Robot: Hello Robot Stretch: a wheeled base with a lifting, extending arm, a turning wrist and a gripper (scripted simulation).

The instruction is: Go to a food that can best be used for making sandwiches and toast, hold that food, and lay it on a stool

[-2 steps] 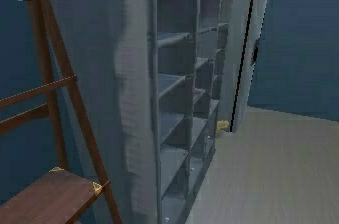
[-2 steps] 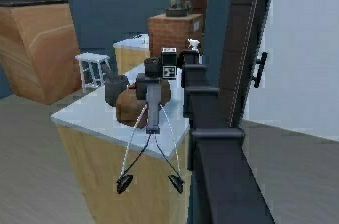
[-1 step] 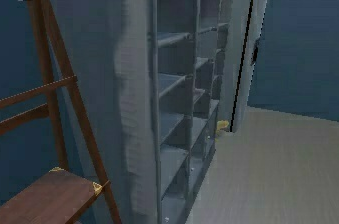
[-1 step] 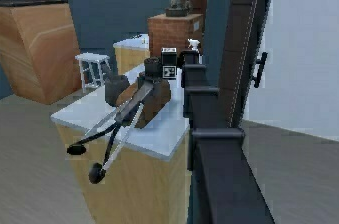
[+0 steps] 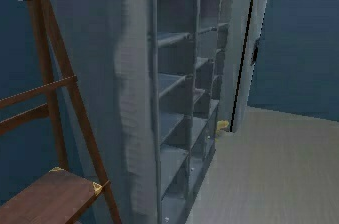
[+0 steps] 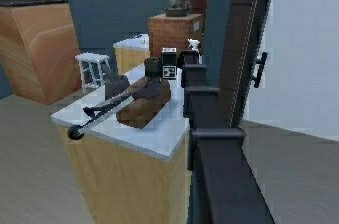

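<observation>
There, at the middle of the arm side view, a brown loaf-shaped thing [image 6: 145, 106] lay on the pale top of a wood-sided surface [image 6: 167, 135]. The hand [image 6: 95, 110] showed just left of it, its thin fingers [image 6: 87, 124] reaching toward the lower left, out past the surface's edge. With the loaf lying right at it, I could not tell whether the hand held anything or touched the loaf. The dark arm [image 6: 222, 170] rose from the bottom edge, with two white squares [image 6: 168, 56] bearing black marks at its far end. In the upper left stood a white stool [image 6: 94, 68], beside a big wooden cabinet [image 6: 37, 50]. In the forward view, grey-blue shelving [image 5: 177, 100] stood in the middle and a brown wooden frame [image 5: 57, 110] at the left.
</observation>
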